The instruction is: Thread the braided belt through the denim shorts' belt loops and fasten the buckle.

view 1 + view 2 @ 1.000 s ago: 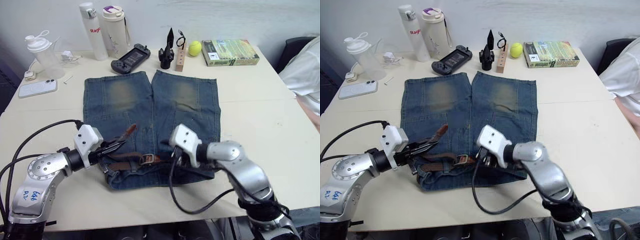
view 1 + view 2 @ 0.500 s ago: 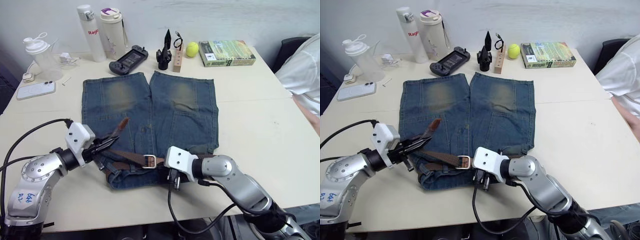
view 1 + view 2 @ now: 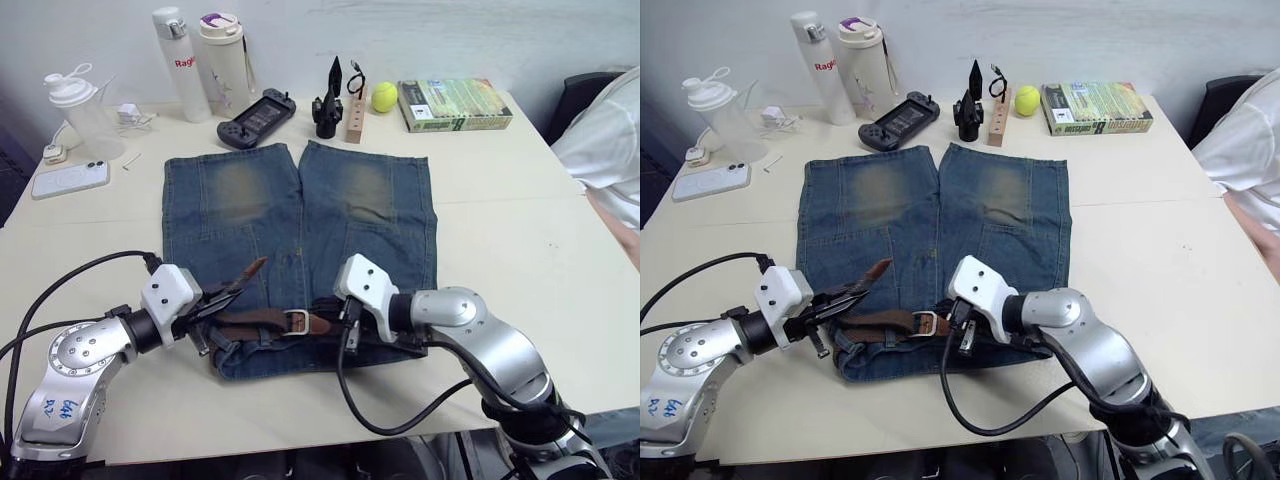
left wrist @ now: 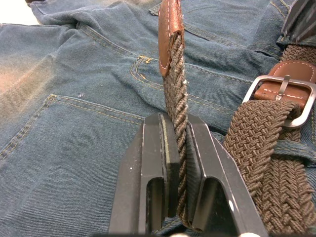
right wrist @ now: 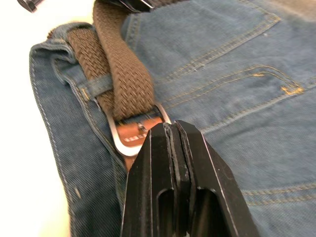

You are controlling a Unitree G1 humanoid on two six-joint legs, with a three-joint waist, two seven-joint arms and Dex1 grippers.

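Flat on the counter (image 3: 520,250), the denim shorts (image 3: 300,230) lie with their waistband nearest the robot. Along that waistband runs the braided belt (image 3: 250,322), its silver buckle (image 3: 296,321) near the middle. The left end effector (image 4: 174,148) is clamped on the belt's woven strap just below the leather tip (image 4: 169,29), which rises off the denim. The right end effector (image 5: 173,148) is pressed closed, empty, just beside the buckle.

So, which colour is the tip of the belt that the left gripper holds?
Smooth reddish-brown leather on the braided belt, clearest in the left wrist view.
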